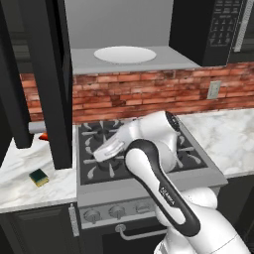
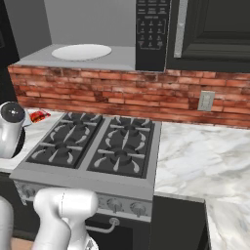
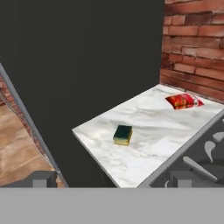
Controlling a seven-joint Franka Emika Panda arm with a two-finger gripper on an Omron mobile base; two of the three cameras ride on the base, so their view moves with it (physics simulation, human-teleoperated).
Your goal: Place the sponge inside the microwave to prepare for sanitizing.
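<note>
In the left base view you see the small rectangular sponge with a dark green top over a yellow body [image 1: 38, 177] lying on the white marble counter [image 1: 30, 186] at about 8 o'clock, left of the black gas stove [image 1: 134, 149]. The large black microwave [image 1: 124, 34] hangs open at 12 o'clock, its white round plate [image 1: 124, 54] on the grey floor inside, its door [image 1: 47, 79] swung out toward you at 10 o'clock. The white arm [image 1: 158, 173] crosses the stove.

In the right base view the microwave's button panel [image 2: 152, 29] sits at 12 o'clock, the plate [image 2: 81, 52] at 11 o'clock, and a flat red packet [image 2: 39, 115] at 9 o'clock.

In the hand view the gripper [image 3: 111, 180] stands wide open, holding nothing, its fingertips [image 3: 40, 179] at 6 o'clock. The sponge [image 3: 123, 134] lies near centre, well apart from the packet [image 3: 183, 101] at 2 o'clock.
</note>
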